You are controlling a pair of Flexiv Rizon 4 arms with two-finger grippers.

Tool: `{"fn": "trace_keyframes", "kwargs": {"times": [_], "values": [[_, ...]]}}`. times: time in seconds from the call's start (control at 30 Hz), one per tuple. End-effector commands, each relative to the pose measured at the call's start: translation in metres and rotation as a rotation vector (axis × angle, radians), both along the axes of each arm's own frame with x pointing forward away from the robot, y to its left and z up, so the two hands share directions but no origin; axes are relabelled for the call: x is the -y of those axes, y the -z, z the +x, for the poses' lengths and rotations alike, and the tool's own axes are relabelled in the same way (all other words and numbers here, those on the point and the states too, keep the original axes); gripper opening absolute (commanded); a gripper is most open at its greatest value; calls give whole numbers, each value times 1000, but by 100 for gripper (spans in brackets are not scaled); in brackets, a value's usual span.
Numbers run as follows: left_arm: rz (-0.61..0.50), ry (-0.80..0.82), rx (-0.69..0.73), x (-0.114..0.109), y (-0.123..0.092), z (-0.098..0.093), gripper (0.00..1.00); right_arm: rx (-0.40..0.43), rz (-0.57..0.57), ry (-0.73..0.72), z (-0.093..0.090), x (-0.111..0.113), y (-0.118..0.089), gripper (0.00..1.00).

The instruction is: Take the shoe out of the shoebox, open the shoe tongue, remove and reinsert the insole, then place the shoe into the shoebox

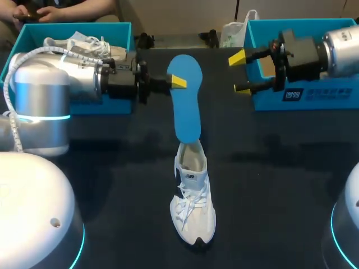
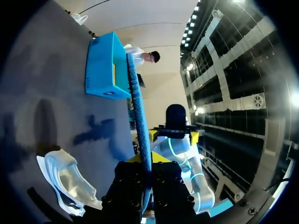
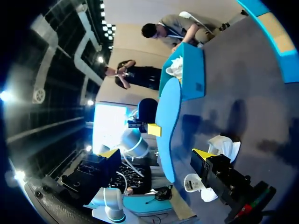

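At the tabletop's (image 1: 112,185) centre, toward 6 o'clock in the head view, stands the white shoe (image 1: 192,199), toe to 6 o'clock, heel to 12, laces up and its mouth showing. It sits on the dark surface, outside both boxes. From the heel opening the blue insole (image 1: 186,101) runs toward 12 o'clock; its lower end meets the mouth of the shoe, though whether it sits inside cannot be told.

The left arm (image 1: 67,84) comes in from 9 o'clock, and its jaws are clenched on the insole's upper part, one yellow tip lying against the blue face. In the left wrist view the insole (image 2: 138,107) shows edge-on, pinched between the two fingers and reaching ahead of them, with the shoe (image 2: 70,179) low beside the jaws.

The right arm (image 1: 336,47) comes in from 2 o'clock; its jaws are released, spread wide, holding nothing and apart from the insole. In the right wrist view the insole (image 3: 169,126) stands ahead of them, with the shoe (image 3: 224,147) near one finger.

The left shoebox (image 1: 126,39) at 10 o'clock holds a second white shoe (image 1: 84,45). The right shoebox (image 1: 303,98) sits at 2 o'clock, behind the right arm.
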State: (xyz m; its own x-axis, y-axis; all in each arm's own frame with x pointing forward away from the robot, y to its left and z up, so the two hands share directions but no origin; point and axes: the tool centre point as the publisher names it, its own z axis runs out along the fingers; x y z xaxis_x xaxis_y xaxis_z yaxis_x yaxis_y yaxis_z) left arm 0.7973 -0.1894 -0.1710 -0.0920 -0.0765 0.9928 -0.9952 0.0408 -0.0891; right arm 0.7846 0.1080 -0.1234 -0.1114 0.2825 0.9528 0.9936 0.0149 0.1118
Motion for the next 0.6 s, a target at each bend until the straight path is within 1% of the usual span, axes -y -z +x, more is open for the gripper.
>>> {"fn": "trace_keyframes", "kwargs": {"times": [0.03,0.13,0.2,0.23,0.27,0.37,0.57,0.6], "values": [[10,-21,-15,5,3,-3,0,-46,-237,-10,4,-7,-18,100],[16,-39,-33,7,6,-1,0,-61,-330,-13,5,-12,-28,100],[16,-43,-54,8,7,0,0,-58,-368,-10,4,-13,-32,100],[13,-46,-62,9,8,1,0,-67,-410,-10,2,-14,-35,100],[14,-49,-64,9,8,2,0,-72,-429,-10,2,-14,-36,100],[5,-42,-119,9,10,6,0,-81,-519,-8,0,-16,-45,100],[5,-42,-119,9,10,6,0,-82,-639,-3,-6,-19,-56,100],[5,-42,-119,9,10,6,0,-87,-678,-4,-8,-20,-58,100]]}}
